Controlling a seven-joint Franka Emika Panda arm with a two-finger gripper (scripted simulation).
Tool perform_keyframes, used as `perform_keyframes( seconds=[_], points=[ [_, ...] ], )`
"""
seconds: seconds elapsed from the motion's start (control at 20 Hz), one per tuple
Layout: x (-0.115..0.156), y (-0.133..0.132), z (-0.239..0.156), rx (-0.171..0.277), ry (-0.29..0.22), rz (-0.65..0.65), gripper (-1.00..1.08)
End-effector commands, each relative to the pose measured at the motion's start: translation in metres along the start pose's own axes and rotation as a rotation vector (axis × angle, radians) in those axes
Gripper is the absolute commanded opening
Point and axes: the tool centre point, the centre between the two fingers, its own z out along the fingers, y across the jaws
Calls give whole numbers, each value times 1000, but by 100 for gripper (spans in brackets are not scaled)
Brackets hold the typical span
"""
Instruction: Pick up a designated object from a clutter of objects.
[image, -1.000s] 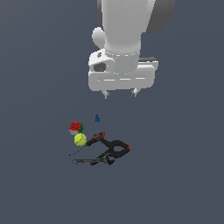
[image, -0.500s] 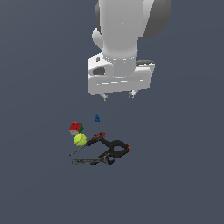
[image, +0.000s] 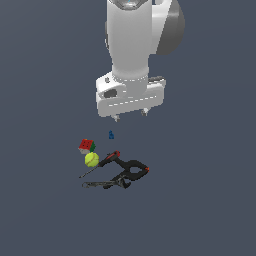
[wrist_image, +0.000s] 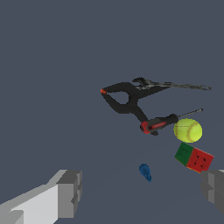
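A: Wrist view: grey fingers (wrist_image: 68, 192) spread wide apart, holding nothing, the tiny blue piece (wrist_image: 145, 172) lying on the counter between them.

B: Beyond it?

A: Red-and-green cube (wrist_image: 194, 157), yellow-green ball (wrist_image: 188, 130), black clamp (wrist_image: 131, 103). It's the approach step; next, descend straight and close.

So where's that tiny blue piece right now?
In the exterior view the tiny blue piece lies alone below the gripper, just beyond the red-and-green cube and yellow-green ball, to their right.

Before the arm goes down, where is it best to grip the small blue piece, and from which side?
Probably from above, closing across the narrow middle of the blue piece. It lies alone, apart from the cube, and already sits between the open gripper fingers.
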Motion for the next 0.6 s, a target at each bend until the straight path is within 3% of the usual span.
perform_keyframes(
  seconds=[0.0,0.55],
  points=[
    [-3,5,9,-1,1,-52,100],
    [-19,25,51,-4,3,-286,100]
  ],
)
